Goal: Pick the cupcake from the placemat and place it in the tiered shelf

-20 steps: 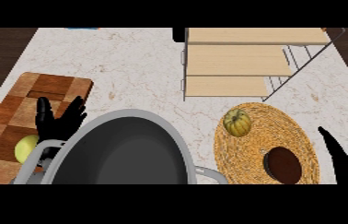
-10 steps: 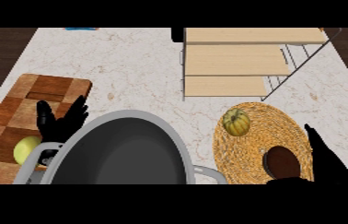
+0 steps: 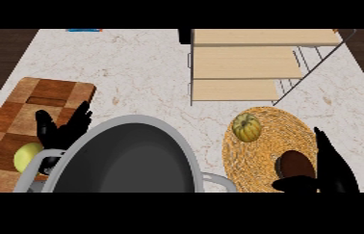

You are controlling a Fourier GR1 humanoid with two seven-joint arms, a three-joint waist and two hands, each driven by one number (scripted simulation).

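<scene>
On the pale marbled surface (image 3: pixel 135 79), the dark brown cupcake (image 3: pixel 293 163) sits on the round woven straw placemat (image 3: pixel 249 156), near its lower right edge. A small ribbed yellow-green gourd (image 3: pixel 247 127) lies on the same mat, apart from it and closer to the wooden tiered shelf (image 3: pixel 241 62), which stands just beyond the mat.

The right hand (image 3: pixel 334 173) is right beside the cupcake. Its fingers (image 3: pixel 323 144) are straight and open along the cupcake's right side, with the thumb just beneath it. I cannot tell whether they touch.

The left hand (image 3: pixel 65 132) rests open, fingers up, over the chequered wooden cutting board (image 3: pixel 43 96). A yellow-green round fruit (image 3: pixel 27 156) lies just below it. A large dark grey pan (image 3: pixel 121 161) fills the near middle between the hands.
</scene>
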